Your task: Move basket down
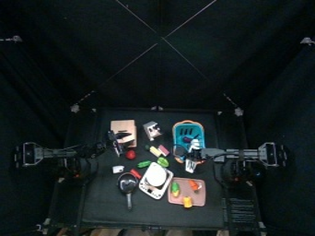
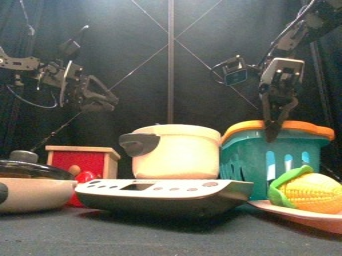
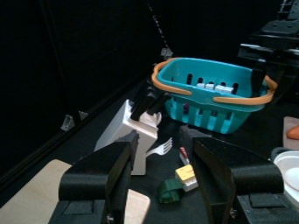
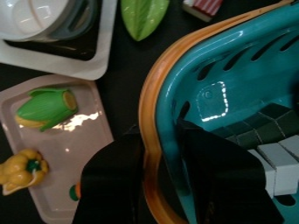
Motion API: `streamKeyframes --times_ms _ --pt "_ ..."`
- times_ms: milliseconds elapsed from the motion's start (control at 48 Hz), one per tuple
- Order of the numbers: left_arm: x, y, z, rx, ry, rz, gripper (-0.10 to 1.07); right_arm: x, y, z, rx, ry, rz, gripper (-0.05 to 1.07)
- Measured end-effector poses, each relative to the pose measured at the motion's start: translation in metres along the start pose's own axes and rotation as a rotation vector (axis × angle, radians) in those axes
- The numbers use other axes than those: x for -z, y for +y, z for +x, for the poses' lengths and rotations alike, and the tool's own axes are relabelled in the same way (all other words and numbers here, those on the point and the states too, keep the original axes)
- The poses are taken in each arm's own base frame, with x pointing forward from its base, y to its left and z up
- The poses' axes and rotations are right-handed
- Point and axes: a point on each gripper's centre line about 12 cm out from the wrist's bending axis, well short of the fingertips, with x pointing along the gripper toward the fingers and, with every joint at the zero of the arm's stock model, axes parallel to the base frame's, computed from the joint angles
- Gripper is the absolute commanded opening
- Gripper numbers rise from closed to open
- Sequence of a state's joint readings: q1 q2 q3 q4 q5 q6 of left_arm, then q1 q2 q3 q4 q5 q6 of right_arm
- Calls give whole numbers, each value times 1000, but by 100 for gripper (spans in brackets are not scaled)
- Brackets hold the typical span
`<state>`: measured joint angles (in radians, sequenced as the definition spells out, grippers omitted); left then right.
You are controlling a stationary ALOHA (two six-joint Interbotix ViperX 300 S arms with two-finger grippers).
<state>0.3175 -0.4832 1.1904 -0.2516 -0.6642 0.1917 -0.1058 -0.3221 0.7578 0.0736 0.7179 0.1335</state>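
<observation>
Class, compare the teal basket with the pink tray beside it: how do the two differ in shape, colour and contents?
The basket is deep, with slatted teal walls and an orange rim; the pink tray is flat and shallow. The right gripper straddles the basket's rim, while the tray is untouched. The tray carries toy vegetables; the basket holds white and dark blocks. Both sit on the black table.
</observation>
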Motion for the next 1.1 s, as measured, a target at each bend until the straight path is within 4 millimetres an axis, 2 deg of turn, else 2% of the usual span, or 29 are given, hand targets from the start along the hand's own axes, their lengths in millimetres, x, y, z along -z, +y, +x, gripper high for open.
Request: streamKeyframes --times_ms 125,438,812,1104 --pt "-1 0 0 0 -2 1 82 0 1 0 -7 -2 7 71" --pt "0 0 0 0 0 0 82 -4 5 -3 -26 -13 28 102" --pt "0 0 0 0 0 2 82 -17 6 -25 -26 -104 1 103" --pt "0 0 0 -2 0 1 82 -29 3 -29 5 -208 -51 103"
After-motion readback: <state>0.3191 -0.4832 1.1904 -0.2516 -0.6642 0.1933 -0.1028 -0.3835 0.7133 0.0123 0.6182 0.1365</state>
